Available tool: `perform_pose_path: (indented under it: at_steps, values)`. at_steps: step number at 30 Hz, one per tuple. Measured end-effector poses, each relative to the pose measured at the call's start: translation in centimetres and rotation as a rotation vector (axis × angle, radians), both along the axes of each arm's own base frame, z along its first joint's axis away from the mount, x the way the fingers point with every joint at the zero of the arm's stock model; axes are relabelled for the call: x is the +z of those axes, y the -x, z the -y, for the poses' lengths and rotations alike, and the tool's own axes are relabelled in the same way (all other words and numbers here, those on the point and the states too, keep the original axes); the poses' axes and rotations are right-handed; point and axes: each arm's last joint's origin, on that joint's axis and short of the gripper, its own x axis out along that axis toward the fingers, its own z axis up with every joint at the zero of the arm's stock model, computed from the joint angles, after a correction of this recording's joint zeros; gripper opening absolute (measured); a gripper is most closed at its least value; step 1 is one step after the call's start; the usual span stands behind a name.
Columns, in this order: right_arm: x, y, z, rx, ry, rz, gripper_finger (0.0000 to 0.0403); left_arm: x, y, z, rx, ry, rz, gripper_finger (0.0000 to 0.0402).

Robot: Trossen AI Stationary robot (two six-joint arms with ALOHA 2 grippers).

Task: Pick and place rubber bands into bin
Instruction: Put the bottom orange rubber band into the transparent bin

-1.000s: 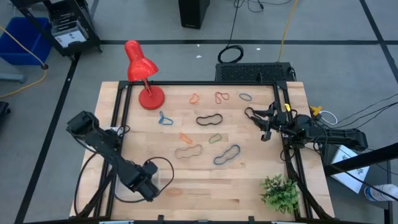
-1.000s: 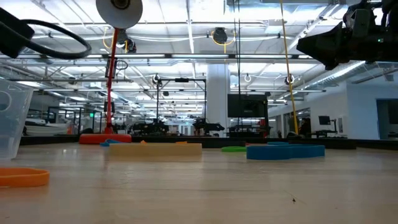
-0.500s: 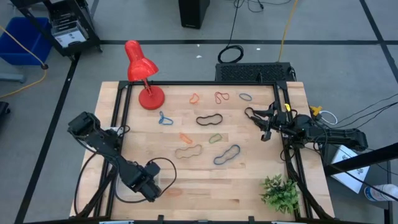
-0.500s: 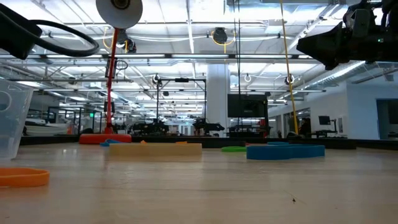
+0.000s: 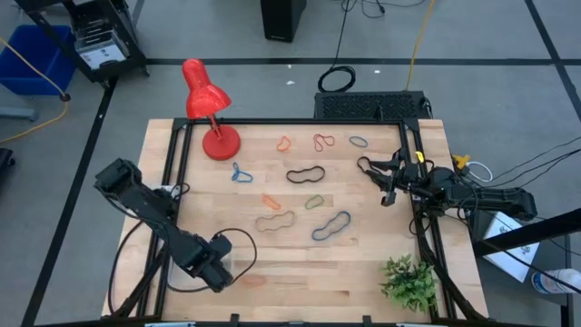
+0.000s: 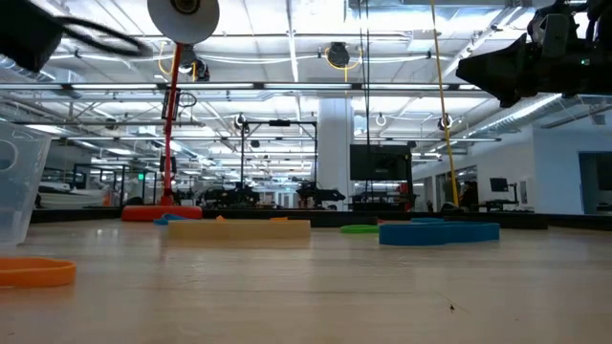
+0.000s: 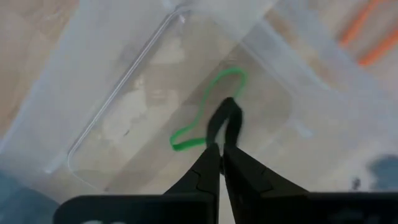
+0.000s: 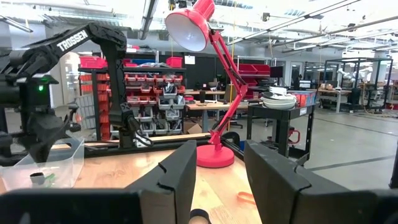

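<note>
Left gripper (image 7: 221, 148) over bin (image 7: 124, 81), closed on a black band (image 7: 225, 121); green band (image 7: 208, 112) inside. Next: release. Right gripper (image 8: 217, 171) partly open, idle at the desk's (image 5: 363, 282) right edge.

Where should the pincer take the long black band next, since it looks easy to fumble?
Judging by its shape, at the pinched waist of the black band, coming straight down from above: it lies flat on the table, and there its two strands run closest, so one narrow pinch catches both.
</note>
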Motion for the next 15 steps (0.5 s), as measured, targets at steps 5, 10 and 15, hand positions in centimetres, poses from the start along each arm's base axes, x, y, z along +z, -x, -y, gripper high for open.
perform_pose_path:
  at_steps: [5, 10, 15]
  values:
    - [0.0, 0.0, 0.0, 0.0, -0.001, 0.0, 0.013, 3.0, 0.6, -0.9, -0.033, 0.029, 0.163, 0.0008]
    - [0.0, 0.0, 0.0, 0.0, 0.0, 0.0, 0.013, 5.9, 0.6, -1.9, -0.146, -0.045, 0.471, 0.001]
    - [0.0, 0.0, 0.0, 0.0, 0.0, 0.0, 0.013, 7.8, -0.1, -2.8, -0.269, -0.124, 0.674, 0.0041]
